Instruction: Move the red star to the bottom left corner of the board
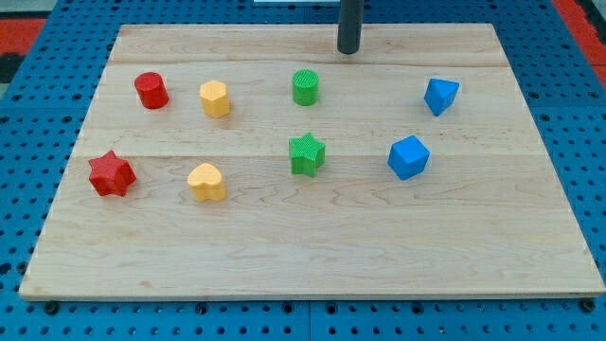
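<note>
Near the board's top edge, my tip (348, 51) stands upright.

Bright, even, diffuse light falls on the pale wooden board counter (312, 237), with no glare. The small coloured blocks cast only faint, short shadows at their bases. Focus is sharp throughout; the board's edges show slight perspective skew.

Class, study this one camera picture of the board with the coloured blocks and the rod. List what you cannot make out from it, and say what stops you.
- Upper part of the rod: cut off by the view's top edge; only its lower length and my tip show.
- Far sides of each block, such as the red star: hidden by the block itself.
- Board's underside: hidden by the board itself.
</note>
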`<act>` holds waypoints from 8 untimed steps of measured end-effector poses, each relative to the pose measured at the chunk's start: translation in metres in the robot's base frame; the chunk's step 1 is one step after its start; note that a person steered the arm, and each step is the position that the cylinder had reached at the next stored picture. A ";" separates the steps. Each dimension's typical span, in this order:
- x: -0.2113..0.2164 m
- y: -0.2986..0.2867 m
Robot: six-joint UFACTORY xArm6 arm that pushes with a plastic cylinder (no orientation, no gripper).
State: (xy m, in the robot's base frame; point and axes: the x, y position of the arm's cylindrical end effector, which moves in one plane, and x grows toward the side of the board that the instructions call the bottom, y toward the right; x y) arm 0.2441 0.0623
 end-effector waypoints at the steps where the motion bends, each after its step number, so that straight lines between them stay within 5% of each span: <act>1: 0.000 0.000; 4: -0.014 -0.041; 6: -0.029 -0.244; 8: 0.015 -0.330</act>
State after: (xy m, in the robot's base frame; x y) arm 0.2591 -0.2677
